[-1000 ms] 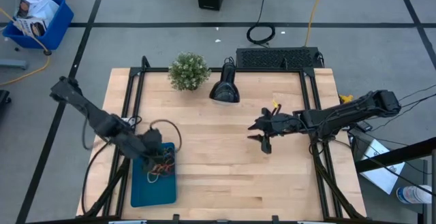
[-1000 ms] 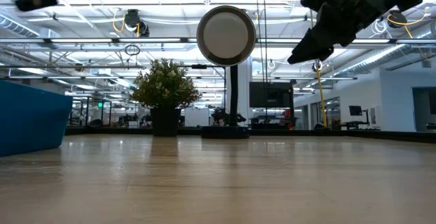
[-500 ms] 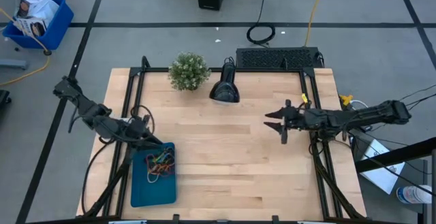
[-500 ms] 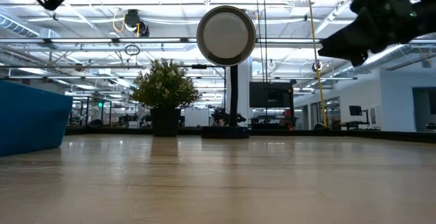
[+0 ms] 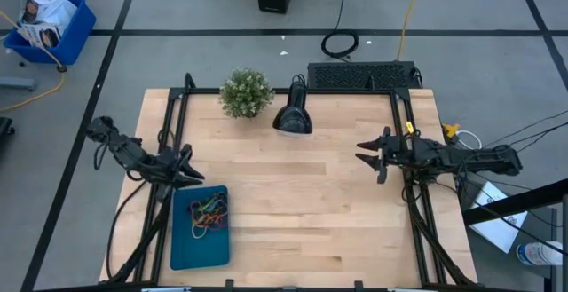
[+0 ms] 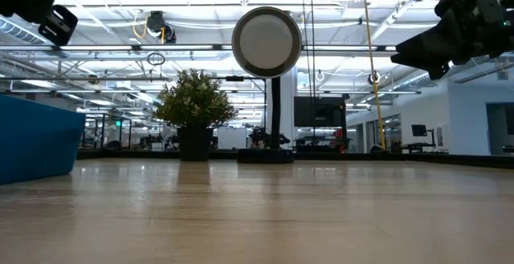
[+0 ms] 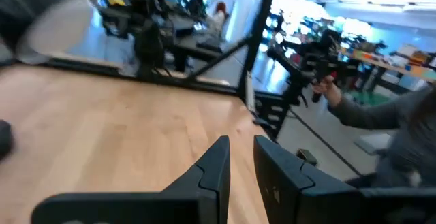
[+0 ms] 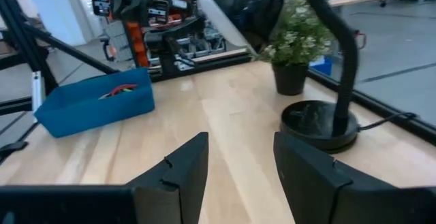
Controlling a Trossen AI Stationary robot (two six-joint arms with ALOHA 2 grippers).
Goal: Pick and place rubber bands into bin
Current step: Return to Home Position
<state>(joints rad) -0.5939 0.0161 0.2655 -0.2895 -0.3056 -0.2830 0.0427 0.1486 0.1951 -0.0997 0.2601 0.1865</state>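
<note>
Rubber bands (image 5: 208,214) lie piled in the bin (image 5: 191,248) on the desk's (image 5: 302,203) left side. Left hand (image 5: 191,175) hovers just beside it, fingers slightly parted, empty; right hand (image 5: 364,152), released, near the right edge

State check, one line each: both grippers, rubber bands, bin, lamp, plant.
Left gripper: open by a narrow gap, empty, raised over the table beside the bin.
Right gripper: partly open, empty, raised over the table's right side.
Rubber bands: piled inside the bin, none seen loose on the table.
Bin: flat on the table, holding the bands.
Lamp: standing upright.
Plant: upright in its pot.
</note>
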